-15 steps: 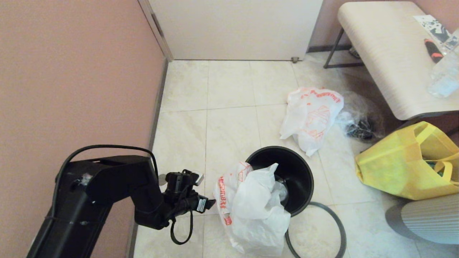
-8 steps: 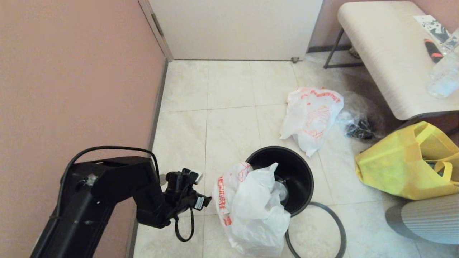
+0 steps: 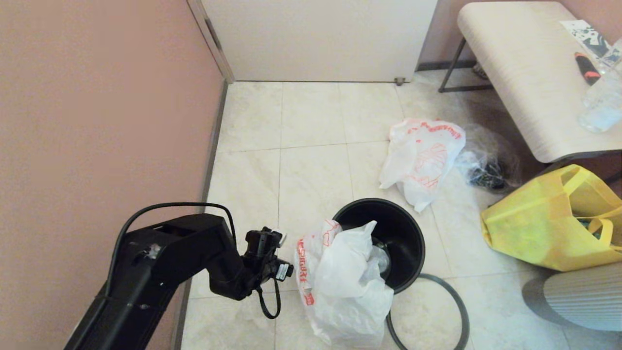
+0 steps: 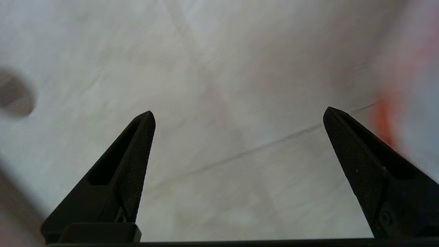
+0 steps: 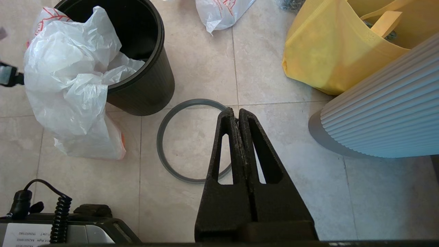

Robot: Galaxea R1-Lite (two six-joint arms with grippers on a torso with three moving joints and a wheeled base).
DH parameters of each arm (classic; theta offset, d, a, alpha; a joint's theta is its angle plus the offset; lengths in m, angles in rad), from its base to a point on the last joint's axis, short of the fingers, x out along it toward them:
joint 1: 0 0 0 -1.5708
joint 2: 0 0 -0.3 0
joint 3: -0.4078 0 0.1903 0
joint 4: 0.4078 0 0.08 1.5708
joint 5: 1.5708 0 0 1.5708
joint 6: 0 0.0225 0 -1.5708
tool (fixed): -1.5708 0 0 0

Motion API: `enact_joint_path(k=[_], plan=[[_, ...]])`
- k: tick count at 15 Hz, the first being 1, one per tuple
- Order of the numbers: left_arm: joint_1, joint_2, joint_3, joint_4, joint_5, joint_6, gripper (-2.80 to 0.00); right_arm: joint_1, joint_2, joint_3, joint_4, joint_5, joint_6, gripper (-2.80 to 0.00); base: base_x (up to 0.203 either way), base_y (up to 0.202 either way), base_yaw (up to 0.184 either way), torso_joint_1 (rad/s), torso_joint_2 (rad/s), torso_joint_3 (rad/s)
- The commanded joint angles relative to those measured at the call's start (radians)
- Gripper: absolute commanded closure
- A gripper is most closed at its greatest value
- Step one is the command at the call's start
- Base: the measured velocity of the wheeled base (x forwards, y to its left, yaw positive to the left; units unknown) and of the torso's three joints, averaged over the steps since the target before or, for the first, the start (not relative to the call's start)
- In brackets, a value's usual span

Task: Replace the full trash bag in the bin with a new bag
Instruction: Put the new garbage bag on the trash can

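1. Over the last second the left gripper [image 3: 286, 269] has slid closer to the full trash bag [image 3: 342, 287], coming in from the bag's 9 o'clock side; it now sits just beside the red-printed flank. Its jaws are spread wide with nothing between them. Only floor tile and a blur of white plastic show ahead in the left wrist view.
2. The bag itself has not shifted: it slumps over the bin [image 3: 401, 243] lip at about 8 o'clock, half out, its lower bulk on the floor. I judge the step in hand is a fresh grasp to drag it clear.
3. The right gripper [image 5: 237, 115] is parked, fingers pressed shut and empty, above the loose rim hoop [image 5: 164, 137].
4. The new bag [image 3: 422, 158] lies flat at the bin's 1 o'clock, well apart.
5. Room: the wall [image 3: 97, 121] hems the left arm at 9 o'clock. Open tile lies toward 12 o'clock. The yellow tote [image 3: 539, 223] crowds 3 o'clock, and the hoop on the floor touches the bin's base around 5 o'clock.
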Motion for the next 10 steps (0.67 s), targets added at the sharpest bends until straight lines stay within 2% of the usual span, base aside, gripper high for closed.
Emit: enact_joint_path(k=[1, 3, 4, 6, 8, 9, 10], plan=[[-0.007, 0.009, 0.041, -0.157, -0.072, -0.013, -2.8, 0.0, 0.002, 0.0, 0.002, 0.0, 0.0, 0.0, 0.0, 0.0, 0.0, 0.0, 0.0, 0.0], [-0.007, 0.001, 0.09, -0.269, -0.133, -0.017, -2.8, 0.0, 0.004, 0.0, 0.002, 0.0, -0.001, 0.0, 0.0, 0.0, 0.0, 0.0, 0.0, 0.0], [-0.007, -0.001, 0.095, -0.276, -0.142, -0.02, -2.8, 0.0, 0.004, -0.001, 0.002, 0.0, -0.001, 0.0, 0.0, 0.0, 0.0, 0.0, 0.0, 0.0], [-0.011, -0.029, 0.097, -0.27, -0.182, -0.084, -2.8, 0.0, 0.01, -0.001, 0.002, 0.0, -0.001, 0.0, 0.0, 0.0, 0.0, 0.0, 0.0, 0.0], [-0.011, -0.083, 0.109, -0.173, -0.238, -0.122, -2.8, 0.0, 0.028, -0.001, 0.002, 0.0, -0.001, 0.0, 0.0, 0.0, 0.0, 0.0, 0.0, 0.0], [-0.005, -0.128, 0.12, -0.096, -0.271, -0.146, -2.8, 0.0, 0.039, -0.001, 0.002, 0.0, -0.001, 0.0, 0.0, 0.0, 0.0, 0.0, 0.0, 0.0], [0.008, -0.179, 0.128, 0.028, -0.334, -0.175, -2.8, 0.0, 0.041, -0.001, 0.002, 0.0, -0.001, 0.0, 0.0, 0.0, 0.0, 0.0, 0.0, 0.0]])
